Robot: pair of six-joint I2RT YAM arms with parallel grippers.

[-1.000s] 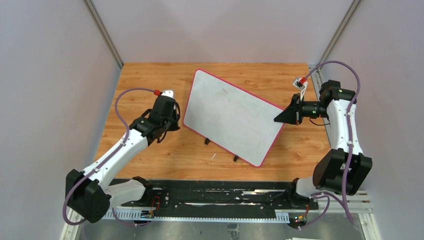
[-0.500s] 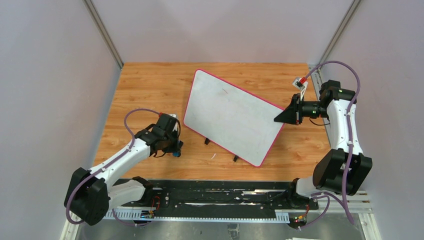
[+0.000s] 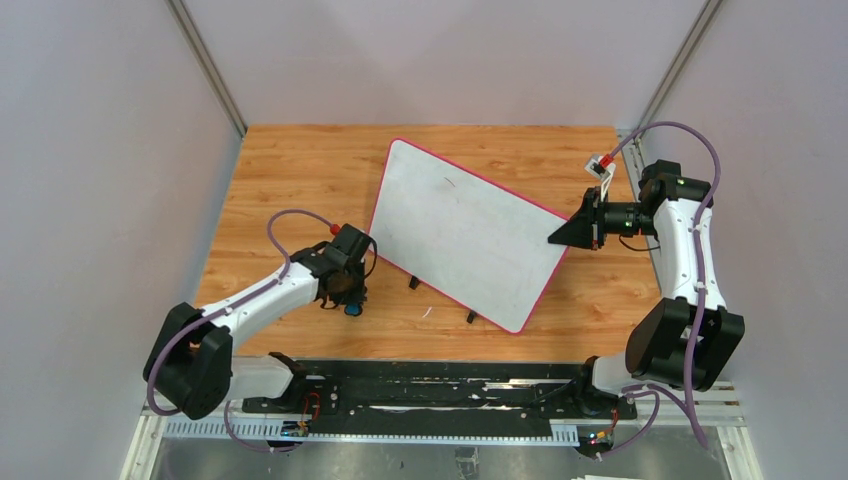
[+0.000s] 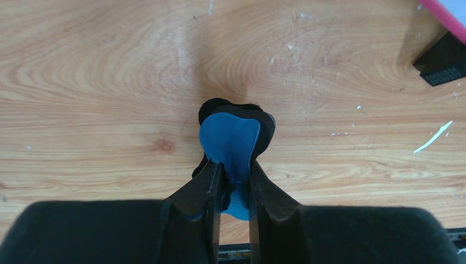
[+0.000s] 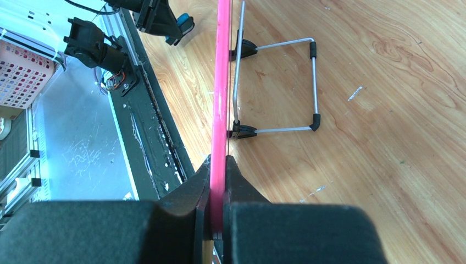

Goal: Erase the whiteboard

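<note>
Left side: within the last second the left arm has folded inward. The left gripper (image 3: 349, 287) has dropped from beside the board's left edge to the table (image 3: 290, 170), just short of the board's near-left corner. The wrist view shows its fingers (image 4: 213, 181) closed tight on the eraser (image 4: 231, 137), blue face toward the camera, black pad behind; whether it is lifted off the wood cannot be told. Centre: the whiteboard (image 3: 460, 235) stands unmoved mid-table, tilted on its wire stand (image 5: 313, 82), and a faint dark mark (image 3: 449, 182) remains near its upper middle. Right side: the right gripper (image 3: 553, 240) is unchanged, clamped on the pink rim at the board's right corner and steadying it. Assessment: the tool appears secured and wiping looks finished; the eraser must next be released on the table.
</note>
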